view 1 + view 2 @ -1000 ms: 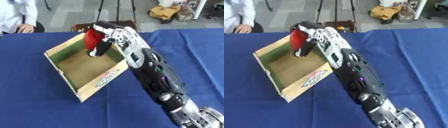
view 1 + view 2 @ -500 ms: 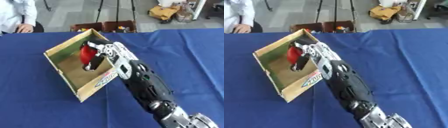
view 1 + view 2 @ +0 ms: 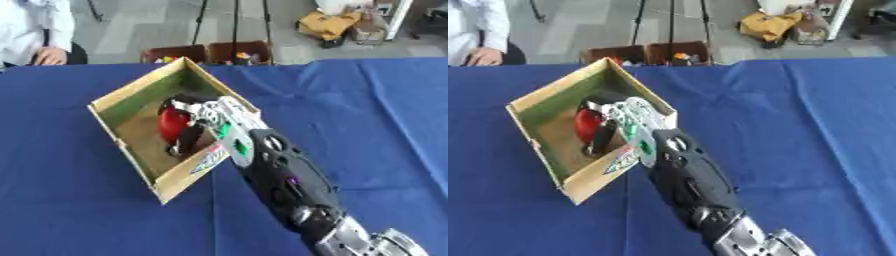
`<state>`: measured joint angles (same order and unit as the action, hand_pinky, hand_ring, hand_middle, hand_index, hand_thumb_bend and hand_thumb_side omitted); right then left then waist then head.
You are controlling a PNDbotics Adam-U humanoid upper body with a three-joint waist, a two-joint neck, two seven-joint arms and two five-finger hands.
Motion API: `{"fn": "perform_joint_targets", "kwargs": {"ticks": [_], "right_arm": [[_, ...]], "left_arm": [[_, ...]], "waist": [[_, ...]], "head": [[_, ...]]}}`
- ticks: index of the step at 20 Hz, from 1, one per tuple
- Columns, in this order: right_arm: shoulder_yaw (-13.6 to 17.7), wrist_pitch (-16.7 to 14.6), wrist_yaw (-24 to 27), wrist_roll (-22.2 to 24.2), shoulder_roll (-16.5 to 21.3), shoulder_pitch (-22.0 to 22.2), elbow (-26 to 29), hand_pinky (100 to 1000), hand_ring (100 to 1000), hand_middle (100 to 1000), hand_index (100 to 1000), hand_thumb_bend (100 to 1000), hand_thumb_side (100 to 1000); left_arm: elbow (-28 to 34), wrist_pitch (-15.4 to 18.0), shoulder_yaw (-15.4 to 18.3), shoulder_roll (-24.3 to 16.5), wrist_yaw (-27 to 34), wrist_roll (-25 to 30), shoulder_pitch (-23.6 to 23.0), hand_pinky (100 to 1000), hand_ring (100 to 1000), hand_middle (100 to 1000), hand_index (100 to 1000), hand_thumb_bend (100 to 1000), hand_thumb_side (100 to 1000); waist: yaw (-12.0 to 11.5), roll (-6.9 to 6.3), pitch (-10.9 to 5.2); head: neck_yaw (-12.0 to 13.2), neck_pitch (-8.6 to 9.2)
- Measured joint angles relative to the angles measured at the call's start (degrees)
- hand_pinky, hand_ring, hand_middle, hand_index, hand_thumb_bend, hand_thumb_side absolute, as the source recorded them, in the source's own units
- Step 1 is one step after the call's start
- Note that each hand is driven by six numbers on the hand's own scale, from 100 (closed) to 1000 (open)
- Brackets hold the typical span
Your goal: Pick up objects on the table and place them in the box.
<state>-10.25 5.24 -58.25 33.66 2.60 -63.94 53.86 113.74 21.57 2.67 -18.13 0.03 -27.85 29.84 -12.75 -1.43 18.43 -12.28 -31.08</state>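
A red rounded object (image 3: 173,123) sits low inside the open cardboard box (image 3: 134,101) on the blue table. My right hand (image 3: 199,118) reaches over the box's near right wall and down into it, fingers curled round the red object. The right arm (image 3: 280,180) runs from the lower right corner up to the box. I cannot tell whether the object rests on the box floor. My left hand shows in neither view.
The box stands askew on the blue tablecloth (image 3: 367,115), left of centre. Beyond the far table edge are brown crates (image 3: 210,52) with small items, tripod legs and a yellow bag (image 3: 328,24) on the floor. A person (image 3: 35,30) sits at the far left.
My right hand has come down with the red object from above the box's far corner into the box. The camera has not shifted.
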Motion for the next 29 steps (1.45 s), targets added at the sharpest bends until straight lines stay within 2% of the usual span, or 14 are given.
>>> {"fn": "perform_joint_targets", "kwargs": {"ticks": [1,2,3,6,12,18,23,27,28,29], "right_arm": [[0.00,-0.48,-0.26,0.09,0.00,-0.12,0.03,633,737,846,945,479,226],[0.00,-0.98,-0.62,0.14,0.00,-0.16,0.08,655,758,861,949,531,350],[0.00,-1.46,-1.09,0.10,0.00,-0.28,0.21,672,775,873,950,562,419],[0.17,-2.40,-3.00,-0.65,0.01,-0.75,0.96,706,802,906,958,613,515],[0.85,-2.96,-4.76,-2.26,0.23,-1.21,2.90,746,829,939,972,639,570],[1.09,-3.28,-4.43,-3.24,1.80,-2.11,7.52,747,820,934,973,612,592],[1.49,-3.33,-0.86,-3.83,5.95,-2.43,16.65,735,805,921,966,548,588],[2.45,-1.41,4.11,-5.22,9.32,-2.41,25.70,757,811,913,937,481,545],[2.68,-0.79,5.43,-5.64,10.15,-2.21,27.87,751,805,903,933,455,523],[3.00,-0.13,6.90,-6.15,10.94,-1.85,30.00,747,800,897,929,391,544]], "left_arm": [[0.00,0.03,0.00,0.00,0.01,0.03,0.01,718,838,812,856,100,988],[0.00,0.04,0.00,0.00,0.01,0.05,0.02,718,838,812,856,100,988],[0.00,0.05,-0.01,0.00,0.02,0.05,0.05,718,838,812,856,100,988],[0.00,0.06,-0.01,0.00,0.04,0.08,0.17,718,838,812,856,100,987],[0.00,0.03,-0.01,0.01,0.14,0.11,0.18,718,838,812,856,100,987],[0.00,-0.01,-0.01,0.01,0.16,0.15,0.18,717,838,812,856,100,985],[0.00,-0.01,0.00,0.01,0.16,0.14,0.18,717,837,812,856,100,984],[0.00,0.05,0.02,0.00,0.10,0.02,0.17,717,837,812,856,100,983],[0.00,0.07,0.02,-0.02,0.03,-0.01,0.17,717,837,812,856,100,983],[0.00,0.08,0.02,-0.02,0.00,-0.03,0.16,717,837,812,856,100,983]], "waist": [[0.00,0.00,0.00],[0.01,0.00,0.00],[0.02,0.00,0.00],[0.04,0.05,0.00],[0.22,0.13,0.00],[0.34,0.13,0.00],[0.77,0.13,0.00],[1.14,0.13,-0.05],[1.27,0.13,-0.05],[1.43,0.13,-0.05]], "head": [[0.00,0.00],[0.00,0.00],[0.00,0.00],[0.00,0.00],[0.00,0.00],[0.05,0.00],[0.31,0.00],[0.84,-0.01],[1.05,-0.01],[1.20,-0.02]]}}
